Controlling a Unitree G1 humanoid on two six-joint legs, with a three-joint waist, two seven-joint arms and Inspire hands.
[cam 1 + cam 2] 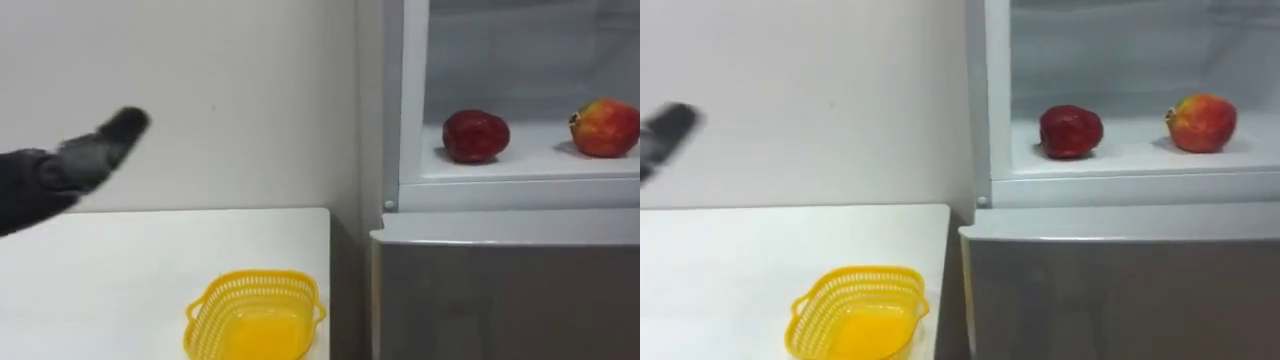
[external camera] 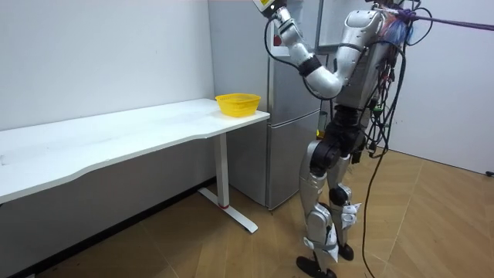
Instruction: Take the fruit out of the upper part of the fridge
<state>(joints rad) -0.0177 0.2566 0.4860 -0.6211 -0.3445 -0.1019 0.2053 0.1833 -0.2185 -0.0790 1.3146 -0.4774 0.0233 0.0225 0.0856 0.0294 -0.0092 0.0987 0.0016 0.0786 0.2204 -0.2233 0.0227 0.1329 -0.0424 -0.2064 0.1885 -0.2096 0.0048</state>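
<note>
Dark red apple (image 1: pixel 475 136) and red-yellow apple (image 1: pixel 604 128) sat well apart on the upper fridge shelf (image 1: pixel 520 165), compartment open, so both were reachable. Yellow basket (image 1: pixel 257 315) stood on the white table (image 1: pixel 100 270) beside the fridge, likely the drop spot. Left hand (image 1: pixel 85 160) was up by the wall, fingers apparently straight, holding nothing.

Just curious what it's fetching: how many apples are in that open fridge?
2. A dark red apple sits toward the left of the upper fridge shelf, a red-and-yellow apple to its right, apart. More may lie beyond the view's right edge.
</note>
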